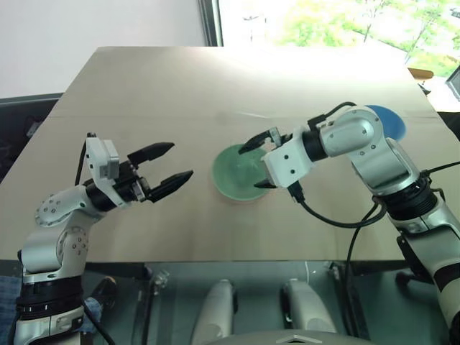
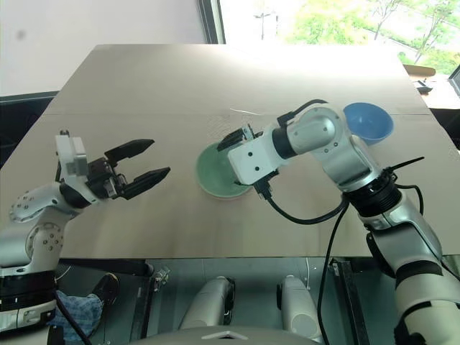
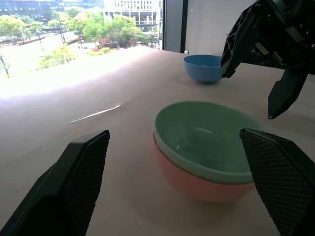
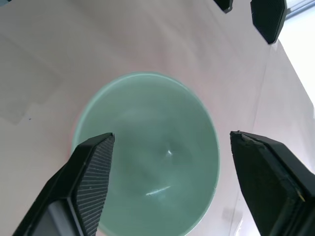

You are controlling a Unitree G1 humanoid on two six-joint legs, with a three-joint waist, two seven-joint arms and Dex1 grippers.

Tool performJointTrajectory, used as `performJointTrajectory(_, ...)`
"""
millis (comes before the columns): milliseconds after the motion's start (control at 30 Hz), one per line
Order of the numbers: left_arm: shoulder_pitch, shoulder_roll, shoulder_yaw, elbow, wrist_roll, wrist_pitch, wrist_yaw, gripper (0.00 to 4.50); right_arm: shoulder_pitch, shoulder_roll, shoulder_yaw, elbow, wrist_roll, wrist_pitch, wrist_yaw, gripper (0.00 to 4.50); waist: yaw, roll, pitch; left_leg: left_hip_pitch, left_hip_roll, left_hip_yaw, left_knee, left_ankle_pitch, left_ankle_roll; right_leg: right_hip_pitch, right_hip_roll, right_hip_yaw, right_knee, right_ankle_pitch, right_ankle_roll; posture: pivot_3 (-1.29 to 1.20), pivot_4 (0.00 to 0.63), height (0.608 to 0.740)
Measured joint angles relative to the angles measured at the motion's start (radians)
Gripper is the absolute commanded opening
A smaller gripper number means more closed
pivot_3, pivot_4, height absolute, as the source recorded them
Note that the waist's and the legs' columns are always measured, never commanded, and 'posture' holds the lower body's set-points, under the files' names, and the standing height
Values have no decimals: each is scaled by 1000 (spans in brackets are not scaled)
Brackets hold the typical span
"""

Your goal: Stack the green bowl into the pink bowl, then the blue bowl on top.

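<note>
The green bowl (image 3: 206, 137) sits nested inside the pink bowl (image 3: 192, 182) at the middle of the table. My right gripper (image 1: 251, 167) hovers just above the green bowl, open, with nothing between its fingers. Looking down from the right wrist, the green bowl (image 4: 147, 157) lies between the spread fingers. My left gripper (image 1: 182, 159) is open and level, a short way to the left of the stacked bowls and pointing at them. The blue bowl (image 1: 392, 122) stands upright and alone near the table's far right.
The tan table (image 1: 144, 86) stretches wide to the left and the far side. Its front edge runs just below both arms. A black cable (image 1: 323, 215) loops down from my right wrist over the table. A bright window lies beyond the far edge.
</note>
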Motion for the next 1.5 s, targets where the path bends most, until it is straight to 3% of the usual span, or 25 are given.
performJointTrajectory(167,-29,-5,-26,14,1,-7,-18,4500,37,-88,-75,-3,20,58,-22,3720,8,0,0,-2,-1,-2,0,0,0,1,-1,-4,-4,0,0,0,150,740)
performJointTrajectory(500,-112,-58,-96,47,3,-19,-37,4500,75,-205,-273,271,-2,219,-243,3720,1,0,0,-2,-2,-1,-2,0,0,1,-2,-3,-5,0,0,0,150,740)
performJointTrajectory(800,-208,-76,-154,85,23,-20,-61,4500,104,-239,-303,538,-29,359,-355,3720,-5,0,1,-4,-2,0,-2,0,0,-1,-2,-2,-5,0,0,0,150,740)
performJointTrajectory(1067,-216,-79,-156,97,30,-21,-78,4500,36,-210,-278,826,-86,270,-423,3720,-4,0,1,-4,-2,1,-1,0,0,-1,-2,-1,-5,0,0,0,150,740)
performJointTrajectory(1167,-216,-79,-156,97,30,-21,-77,4500,18,-190,-263,909,-104,217,-445,3081,-3,0,1,-4,-2,1,-1,0,0,-1,-2,-1,-5,0,0,0,150,740)
performJointTrajectory(1367,-198,-77,-151,91,30,-21,-72,4500,-17,-170,-259,991,-123,145,-459,705,-3,0,1,-4,-2,1,-1,0,0,-1,-2,-1,-5,0,0,0,150,740)
performJointTrajectory(1433,-185,-77,-150,83,30,-21,-71,4500,-24,-167,-259,1007,-129,125,-460,161,-3,0,1,-4,-2,1,-1,0,0,-1,-2,-1,-5,0,0,0,150,740)
performJointTrajectory(1500,-180,-76,-150,81,30,-21,-70,4500,-26,-164,-259,1023,-133,109,-462,23,-3,0,1,-4,-2,1,-1,0,0,-1,-2,-1,-5,0,0,0,150,740)
